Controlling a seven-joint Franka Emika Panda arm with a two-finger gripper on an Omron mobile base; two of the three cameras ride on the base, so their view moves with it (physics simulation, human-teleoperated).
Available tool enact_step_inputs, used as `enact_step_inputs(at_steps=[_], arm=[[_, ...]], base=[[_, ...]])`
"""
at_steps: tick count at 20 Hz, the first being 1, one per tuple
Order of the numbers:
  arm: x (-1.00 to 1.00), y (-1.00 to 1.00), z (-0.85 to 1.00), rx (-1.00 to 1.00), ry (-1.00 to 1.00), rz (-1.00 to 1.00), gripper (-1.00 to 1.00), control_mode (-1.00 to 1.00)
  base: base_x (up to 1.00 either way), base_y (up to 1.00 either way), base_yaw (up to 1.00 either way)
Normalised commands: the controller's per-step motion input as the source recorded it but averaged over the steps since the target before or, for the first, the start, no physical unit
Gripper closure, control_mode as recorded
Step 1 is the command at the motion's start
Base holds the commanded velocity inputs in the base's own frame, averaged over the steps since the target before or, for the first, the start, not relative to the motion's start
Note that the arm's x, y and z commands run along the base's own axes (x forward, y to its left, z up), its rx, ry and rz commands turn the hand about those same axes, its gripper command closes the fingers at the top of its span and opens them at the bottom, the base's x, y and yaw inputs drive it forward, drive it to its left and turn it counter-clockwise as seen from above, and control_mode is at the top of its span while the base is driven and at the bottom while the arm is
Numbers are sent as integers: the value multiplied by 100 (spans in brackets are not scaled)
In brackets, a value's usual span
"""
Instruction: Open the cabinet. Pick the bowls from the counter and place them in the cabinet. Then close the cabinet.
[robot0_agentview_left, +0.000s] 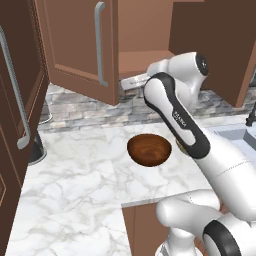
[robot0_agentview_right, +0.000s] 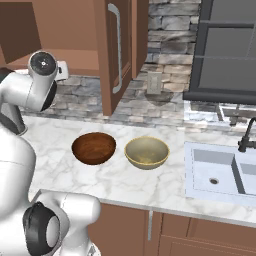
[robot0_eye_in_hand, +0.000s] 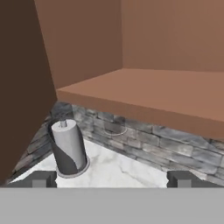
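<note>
Nearest to me in the hand view are my two dark fingertips (robot0_eye_in_hand: 41, 178), standing far apart at the lower corners, so the gripper (robot0_eye_in_hand: 111, 179) is fully open and holds nothing. Between them I look at the counter (robot0_eye_in_hand: 113, 168), white marble with grey veins, and at a paper towel roll (robot0_eye_in_hand: 68, 148) that stands upright on a round base near the stone wall (robot0_eye_in_hand: 175, 146). Above the wall is the bare wooden shelf (robot0_eye_in_hand: 153, 92) of the cabinet (robot0_eye_in_hand: 131, 39), with nothing on it.

In the left base view my white arm (robot0_agentview_left: 180, 120) rises from the lower right and reaches up toward the open cabinet. The left cabinet door (robot0_agentview_left: 80, 45) is swung open and its silver bar handle (robot0_agentview_left: 100, 42) is vertical. At the left edge there is a darker tall door (robot0_agentview_left: 15, 125) with a long curved handle.

The two bowls are on the counter, side by side and just apart. The dark wooden bowl (robot0_agentview_right: 94, 148) is at the left in the right base view, and the pale beige bowl (robot0_agentview_right: 146, 152) is at its right, between the wooden bowl and the sink (robot0_agentview_right: 220, 172). Both stand upright with nothing inside. A black faucet (robot0_agentview_right: 247, 135) is at the far side of the sink. Above the sink hangs a black-framed unit with grey panes (robot0_agentview_right: 225, 45).
</note>
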Motion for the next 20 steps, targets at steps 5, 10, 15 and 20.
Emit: enact_step_inputs(at_steps=[5, 10, 15, 20], arm=[[39, 59, -5, 7, 0, 4, -100, -100], [13, 29, 0, 11, 0, 7, -100, -100], [-56, 54, 0, 20, 0, 19, -100, -100], [-89, 100, 0, 16, 0, 18, -100, -100]], base=[[0, 0, 0], [0, 0, 0], [0, 0, 0], [0, 0, 0]])
